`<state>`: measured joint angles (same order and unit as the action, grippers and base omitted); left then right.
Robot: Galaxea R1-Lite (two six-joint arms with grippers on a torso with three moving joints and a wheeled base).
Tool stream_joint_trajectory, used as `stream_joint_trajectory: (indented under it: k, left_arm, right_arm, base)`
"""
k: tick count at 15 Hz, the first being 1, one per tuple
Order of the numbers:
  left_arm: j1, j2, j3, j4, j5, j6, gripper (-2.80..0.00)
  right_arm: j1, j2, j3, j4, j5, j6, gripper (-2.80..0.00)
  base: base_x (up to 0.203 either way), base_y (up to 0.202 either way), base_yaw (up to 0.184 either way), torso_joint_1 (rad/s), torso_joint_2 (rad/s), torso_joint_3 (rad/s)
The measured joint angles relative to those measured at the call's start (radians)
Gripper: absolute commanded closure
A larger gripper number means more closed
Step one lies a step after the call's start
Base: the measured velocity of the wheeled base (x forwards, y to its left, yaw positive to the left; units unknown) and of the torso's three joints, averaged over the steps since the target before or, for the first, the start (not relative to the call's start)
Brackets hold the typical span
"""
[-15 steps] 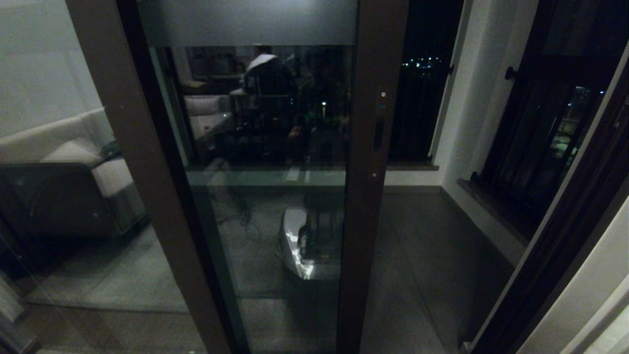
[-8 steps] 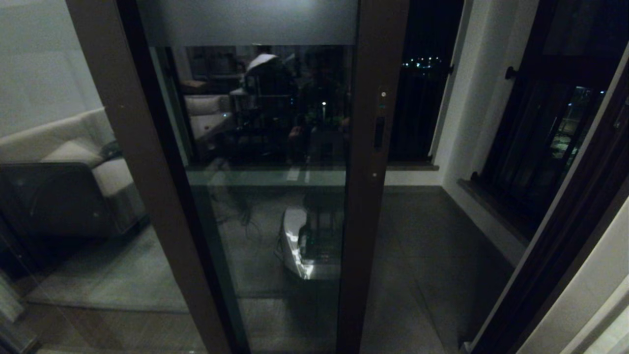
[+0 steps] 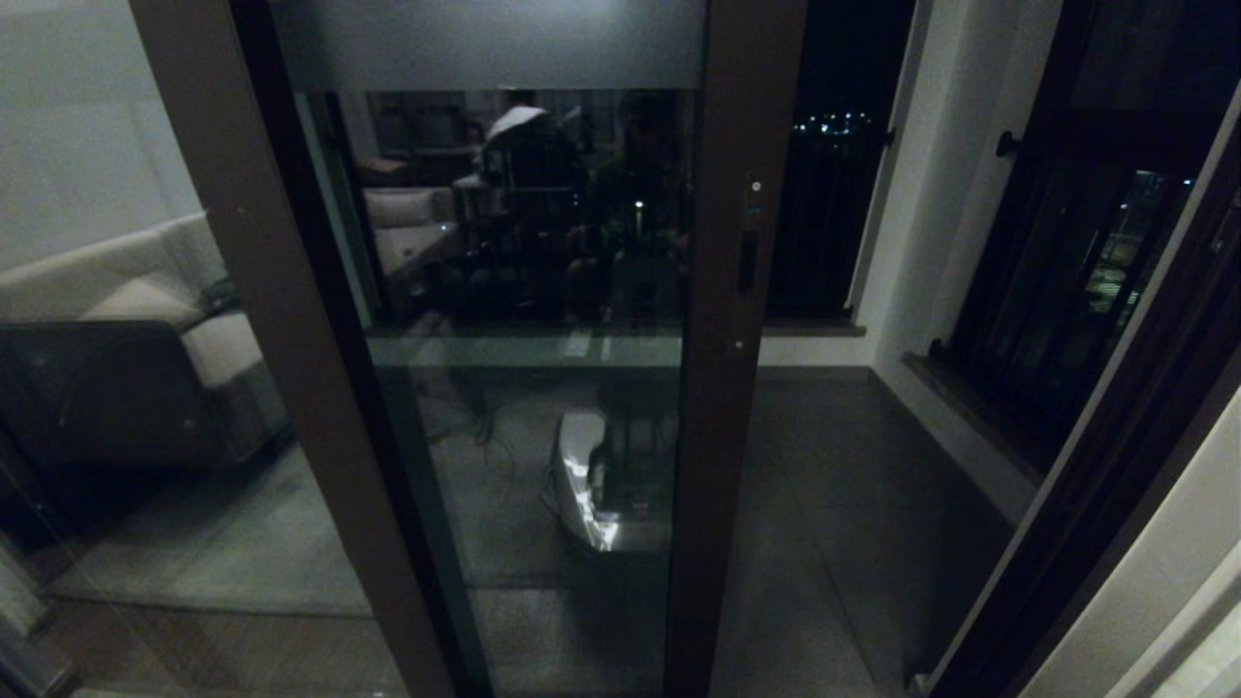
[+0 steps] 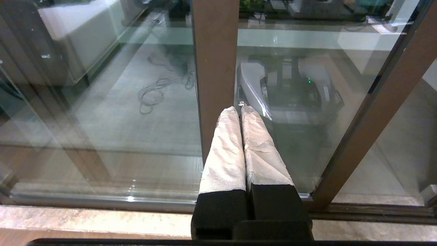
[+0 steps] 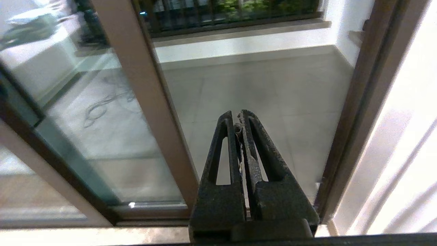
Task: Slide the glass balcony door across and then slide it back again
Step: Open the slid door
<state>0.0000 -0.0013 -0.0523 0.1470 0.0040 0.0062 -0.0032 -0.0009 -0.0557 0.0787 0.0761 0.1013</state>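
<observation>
Left fingers (image 4: 235, 147) white-wrapped — right fingers (image 5: 252, 160) black, slotted

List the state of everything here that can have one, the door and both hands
glass balcony door: partly open, gap to its right onto the balcony floor, untouched.
left hand: shut, empty, before the door's glass.
right hand: shut, empty, facing the open gap.

The glass balcony door (image 3: 524, 320) has a dark brown frame and a frosted grey top band.
</observation>
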Motion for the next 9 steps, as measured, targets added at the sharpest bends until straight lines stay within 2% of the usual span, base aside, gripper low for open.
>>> stream_joint_trajectory:
  k: [2,3,5,9]
  left_arm:
    - [0.000,0.000,0.000,0.000,0.000,0.000,0.00]
    - [0.000,0.000,0.000,0.000,0.000,0.000,0.00]
    - [0.000,0.000,0.000,0.000,0.000,0.000,0.00]
    - [0.000,0.000,0.000,0.000,0.001,0.001,0.00]
  right_arm:
    - [0.000,0.000,0.003,0.000,-0.079,-0.044,0.00]
    - [0.000,0.000,0.011,-0.003,-0.086,-0.116,0.00]
    - [0.000,0.000,0.019,0.003,-0.039,-0.228,0.00]
    - [0.000,0.000,0.022,0.007,-0.055,-0.153,0.00]
  base:
    - [0.000,0.000,0.000,0.000,0.00,0.000]
    - [0.000,0.000,0.000,0.000,0.00,0.000]
    - [0.000,0.000,0.000,0.000,0.00,0.000]
    - [0.000,0.000,0.000,0.000,0.00,0.000]
